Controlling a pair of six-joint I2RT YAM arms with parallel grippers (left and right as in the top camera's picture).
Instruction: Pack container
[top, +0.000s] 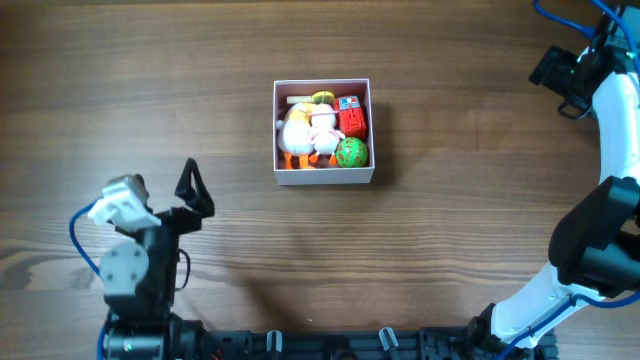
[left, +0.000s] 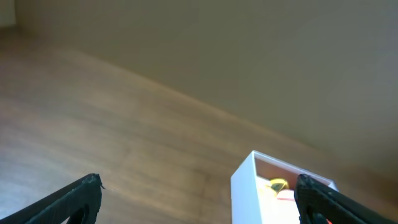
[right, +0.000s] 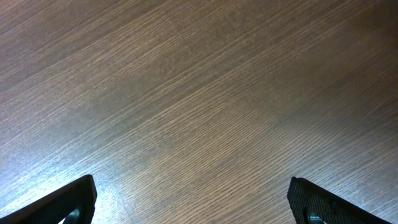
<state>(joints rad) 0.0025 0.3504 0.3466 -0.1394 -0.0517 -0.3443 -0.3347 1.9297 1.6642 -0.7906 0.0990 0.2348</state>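
Observation:
The container (top: 324, 177), a square white box, sits at the table's middle. Packed inside are a white plush (top: 322, 130), a yellow-orange toy (top: 294, 133), a red block (top: 351, 117) and a green ball (top: 351, 153). My left gripper (top: 195, 192) hovers open near the front left, well short of the box, with nothing between its fingers. In the left wrist view the container's white wall (left: 245, 186) stands ahead between the spread fingers of the gripper (left: 199, 182), a yellow toy (left: 278, 184) peeking inside. My right gripper (top: 553, 72) is at the far right back, open (right: 191, 182) over bare wood.
The wooden table (top: 460, 200) spreads around the box. The right arm's white links (top: 615, 130) curve along the right edge. The left arm's base (top: 135, 280) stands at the front left.

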